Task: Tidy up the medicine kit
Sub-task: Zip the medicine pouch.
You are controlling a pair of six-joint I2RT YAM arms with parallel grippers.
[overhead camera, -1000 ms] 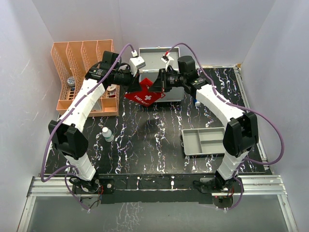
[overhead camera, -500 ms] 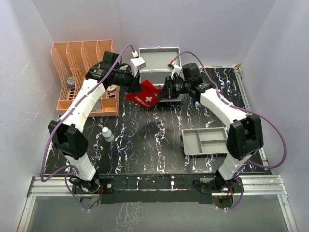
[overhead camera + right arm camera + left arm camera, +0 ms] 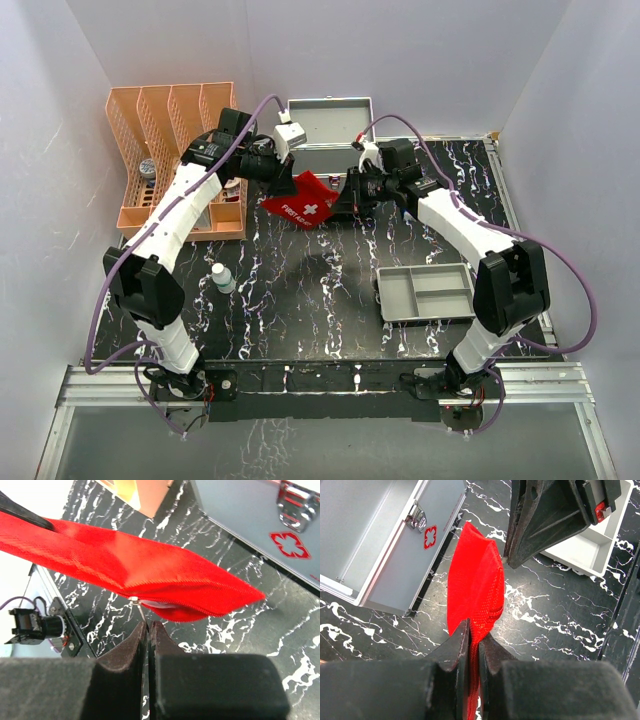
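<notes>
White walls close round a black marbled desk [image 3: 300, 310], and we see the kit [image 3: 330, 122] standing at its 12 o'clock edge, latch side facing 6 o'clock. Just in front of it the pouch [image 3: 305, 205] is held clear of the desk between both arms. Our left hand [image 3: 472, 630] is pressed together on the pouch's edge from 10 o'clock. Our right hand [image 3: 148, 626] pinches its zip pull [image 3: 135, 600] from 2 o'clock. We note a tray [image 3: 425, 292] at 4 o'clock and a rack [image 3: 175, 155] at 10.

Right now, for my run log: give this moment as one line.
left claw: shut on red pouch | right claw: shut on zipper pull | red pouch: held above table | case: open behind it
</notes>
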